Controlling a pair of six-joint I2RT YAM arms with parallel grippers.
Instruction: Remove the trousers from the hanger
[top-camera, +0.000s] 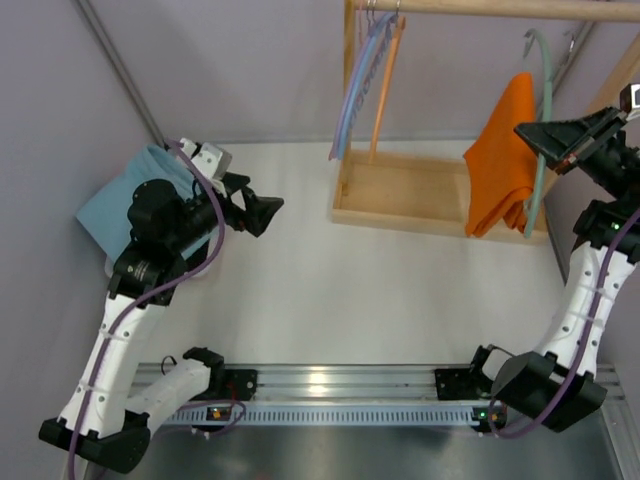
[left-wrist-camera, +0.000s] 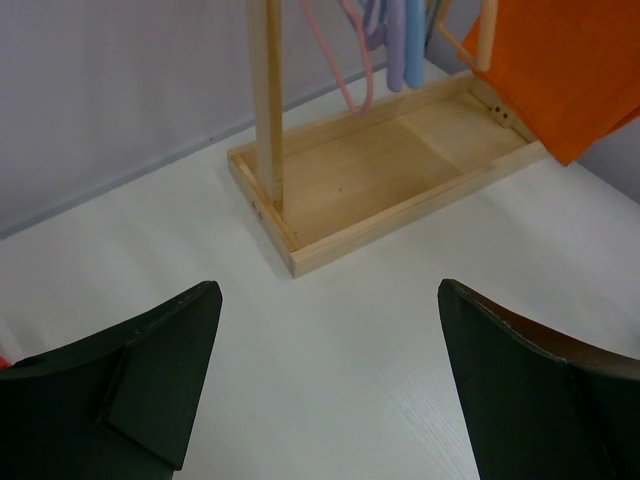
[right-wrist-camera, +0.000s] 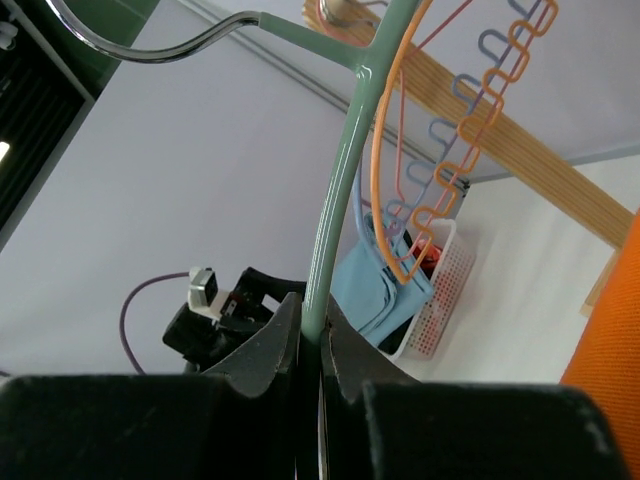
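Observation:
The bright orange trousers (top-camera: 503, 160) hang draped over the pale mint-green hanger (top-camera: 545, 120), whose hook is free of the wooden rail at the upper right. My right gripper (top-camera: 548, 140) is shut on the hanger's thin side bar just right of the trousers. In the right wrist view the bar of the hanger (right-wrist-camera: 345, 170) runs up from between the closed tips of the right gripper (right-wrist-camera: 312, 325), with the trousers (right-wrist-camera: 610, 380) at the lower right. My left gripper (top-camera: 262, 213) is a little left of centre, well above the table. It stands open and holds nothing (left-wrist-camera: 328, 290); the trousers (left-wrist-camera: 570, 70) show far ahead of it.
A wooden rack with a tray base (top-camera: 400, 190) stands at the back and carries the rail (top-camera: 500, 8). Lavender-blue hangers (top-camera: 360, 80) and an orange hanger (top-camera: 385, 85) hang on its left side. A light blue cloth (top-camera: 120, 195) lies in a white basket (right-wrist-camera: 440, 290) behind the left arm.

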